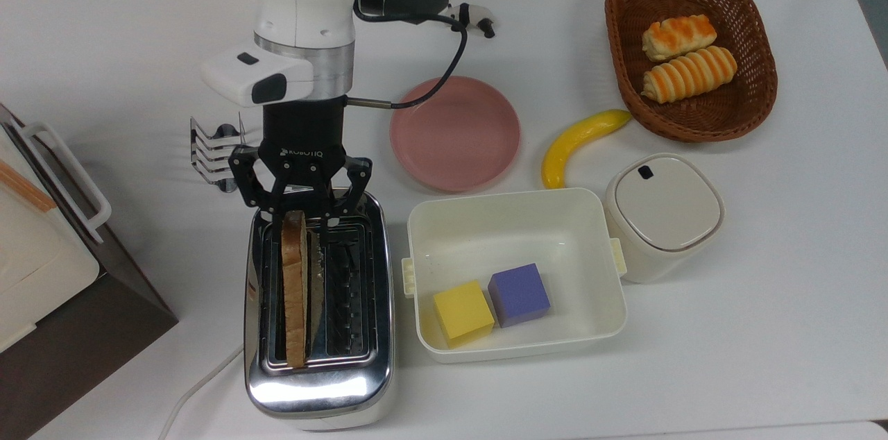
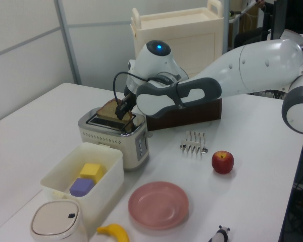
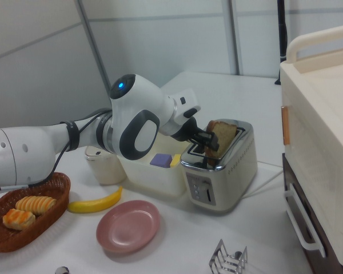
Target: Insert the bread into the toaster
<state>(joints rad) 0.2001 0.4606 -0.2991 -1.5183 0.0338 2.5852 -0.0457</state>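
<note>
The bread stands on edge in the toaster's slot on the top view's left, its rounded top still proud of the chrome rim, while the tool sits at the slice's near end with its fingers straddling it, though whether they clench the crust or merely flank it cannot be told. The slice looks light, soft and easily crushed or torn. It is best pressed or pinched at the firmer brown crust, gently, never mid-crumb.
</note>
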